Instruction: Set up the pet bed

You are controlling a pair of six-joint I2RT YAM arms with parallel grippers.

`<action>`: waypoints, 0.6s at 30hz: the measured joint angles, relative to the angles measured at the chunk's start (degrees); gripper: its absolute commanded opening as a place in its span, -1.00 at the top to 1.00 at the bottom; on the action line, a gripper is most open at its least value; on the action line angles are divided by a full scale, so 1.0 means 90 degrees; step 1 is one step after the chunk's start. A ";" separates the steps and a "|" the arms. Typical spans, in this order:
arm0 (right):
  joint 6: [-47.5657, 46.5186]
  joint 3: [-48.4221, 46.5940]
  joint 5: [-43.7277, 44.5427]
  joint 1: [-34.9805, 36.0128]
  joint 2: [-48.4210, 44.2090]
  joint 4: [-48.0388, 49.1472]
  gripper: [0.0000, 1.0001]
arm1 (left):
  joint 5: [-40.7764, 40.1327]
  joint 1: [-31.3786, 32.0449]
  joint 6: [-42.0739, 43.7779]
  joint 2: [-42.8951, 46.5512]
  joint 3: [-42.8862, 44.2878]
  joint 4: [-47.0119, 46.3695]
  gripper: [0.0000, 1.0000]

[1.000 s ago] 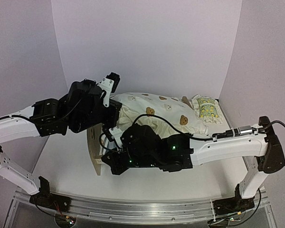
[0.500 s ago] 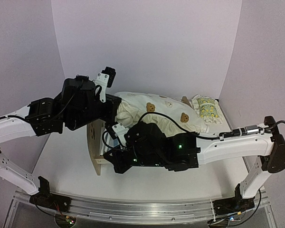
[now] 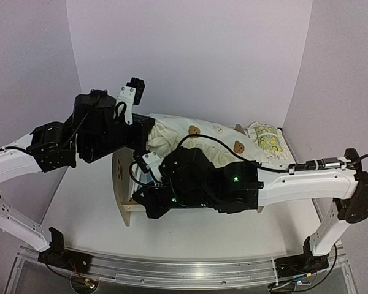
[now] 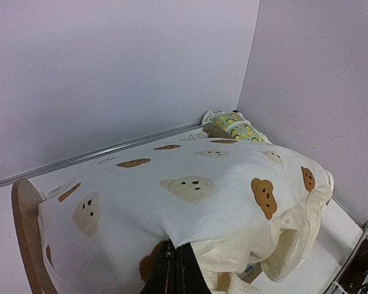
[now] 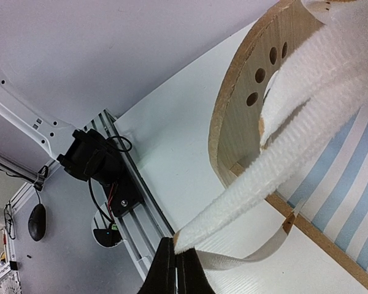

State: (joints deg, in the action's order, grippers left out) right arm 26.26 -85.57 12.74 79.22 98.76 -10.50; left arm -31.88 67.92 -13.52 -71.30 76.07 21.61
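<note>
The pet bed is a light-wood frame with an arched end board (image 3: 119, 181) and a blue-and-white striped base (image 5: 349, 184). A cream bear-print blanket (image 3: 202, 139) is draped over it and hides most of it. My left gripper (image 4: 176, 269) is shut on the blanket's near edge (image 4: 190, 184) and holds it up above the frame. Low at the bed's front left, my right gripper (image 5: 175, 257) is shut on another edge of the blanket (image 5: 282, 165), beside the drilled end board (image 5: 245, 122). In the top view both arms' black wrists cover the bed's middle.
A small lemon-print pillow (image 3: 267, 139) lies in the back right corner, beyond the blanket, also in the left wrist view (image 4: 233, 125). Lilac walls close the back and both sides. The aluminium rail (image 5: 135, 214) with cables runs along the table's near edge.
Both arms have drawn the blanket up over the bed. The left wrist rose and moved back; more of the near end board shows.
</note>
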 measured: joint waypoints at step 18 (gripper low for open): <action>0.0474 -0.0311 -0.1049 -0.0088 0.0389 -0.0429 -0.32 | -0.0265 -0.0010 -0.0111 0.0589 -0.0899 -0.0087 1.00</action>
State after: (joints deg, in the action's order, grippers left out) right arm 30.53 -88.37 3.30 78.42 102.26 -14.36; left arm -34.26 67.83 -14.52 -66.00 67.98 20.83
